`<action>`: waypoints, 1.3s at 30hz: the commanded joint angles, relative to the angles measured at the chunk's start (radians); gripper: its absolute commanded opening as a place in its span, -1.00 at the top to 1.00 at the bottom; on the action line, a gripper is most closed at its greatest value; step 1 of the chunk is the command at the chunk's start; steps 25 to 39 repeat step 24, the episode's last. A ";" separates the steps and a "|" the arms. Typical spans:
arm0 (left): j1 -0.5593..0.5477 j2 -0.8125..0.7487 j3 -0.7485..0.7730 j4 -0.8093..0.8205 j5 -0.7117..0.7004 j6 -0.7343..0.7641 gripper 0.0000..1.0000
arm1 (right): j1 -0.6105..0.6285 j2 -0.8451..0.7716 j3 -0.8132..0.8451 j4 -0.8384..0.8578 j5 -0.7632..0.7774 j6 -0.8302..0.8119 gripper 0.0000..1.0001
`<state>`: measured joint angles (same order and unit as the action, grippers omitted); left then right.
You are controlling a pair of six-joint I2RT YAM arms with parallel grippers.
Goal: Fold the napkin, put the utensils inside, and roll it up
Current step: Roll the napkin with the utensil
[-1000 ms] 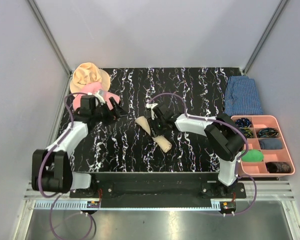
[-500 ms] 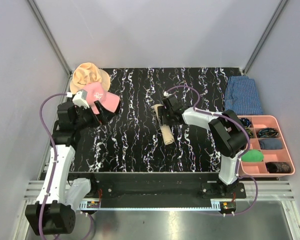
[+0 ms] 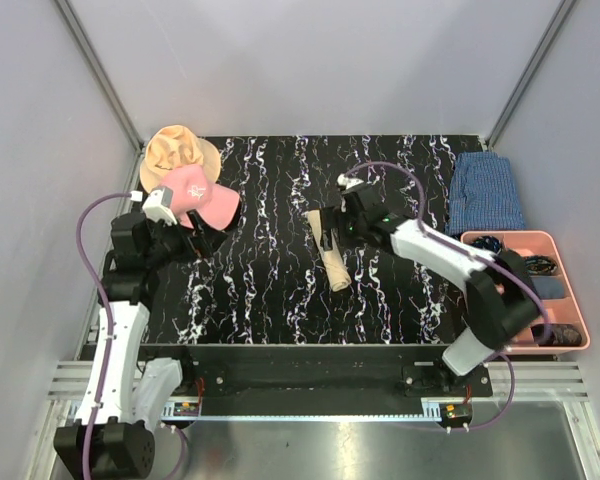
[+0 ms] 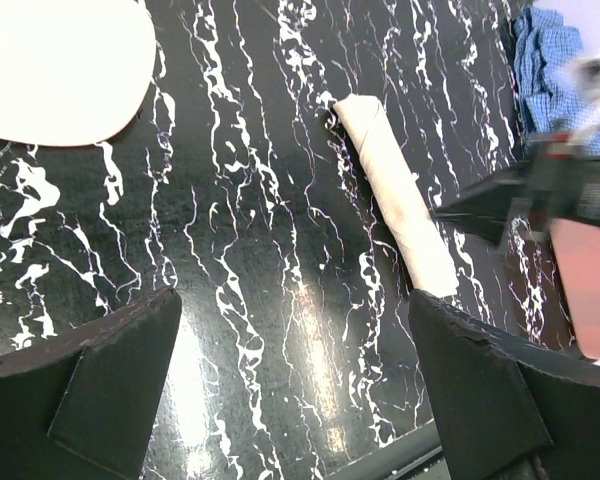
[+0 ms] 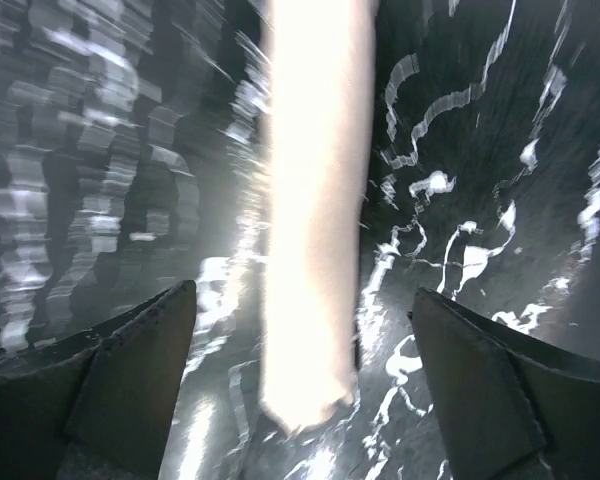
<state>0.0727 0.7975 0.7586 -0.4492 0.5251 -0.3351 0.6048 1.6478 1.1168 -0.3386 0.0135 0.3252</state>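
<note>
The napkin [image 3: 330, 255] lies rolled into a tight beige tube in the middle of the black marbled table, and it also shows in the left wrist view [image 4: 395, 195]. The utensils are hidden. My right gripper [image 3: 325, 228] hovers open over the roll's far end; in its wrist view the napkin [image 5: 315, 200] lies between the spread fingers [image 5: 302, 290], touching neither. My left gripper [image 3: 208, 240] is open and empty at the left, beside the pink cap, well apart from the roll [image 4: 292, 298].
A pink cap [image 3: 202, 192] and a tan floppy hat [image 3: 175, 150] sit at the back left. A folded blue checked cloth [image 3: 487, 190] lies at the back right. A pink compartment tray [image 3: 525, 235] with small items stands at the right edge.
My right gripper has opened and let go of the rolled napkin, which now lies free and more upright in view. The left arm has pulled back toward the left.
</note>
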 commanded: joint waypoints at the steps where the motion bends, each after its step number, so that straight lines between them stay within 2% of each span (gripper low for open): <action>1: 0.010 -0.053 -0.001 0.003 -0.004 0.021 -0.97 | -0.008 -0.236 -0.031 0.020 -0.018 -0.043 -0.99; 8: 0.013 -0.178 -0.013 -0.025 -0.054 0.038 -0.97 | -0.049 -0.546 -0.205 0.015 0.120 -0.043 -0.99; 14: 0.013 -0.276 -0.041 -0.025 -0.105 0.022 -0.97 | -0.096 -0.727 -0.356 0.046 0.154 -0.037 -0.99; 19: 0.013 -0.297 -0.044 -0.028 -0.122 0.030 -0.97 | -0.100 -0.776 -0.411 0.061 0.154 -0.023 -0.99; 39: 0.013 -0.304 -0.045 -0.029 -0.146 0.027 -0.97 | -0.102 -0.770 -0.413 0.066 0.164 -0.034 -0.99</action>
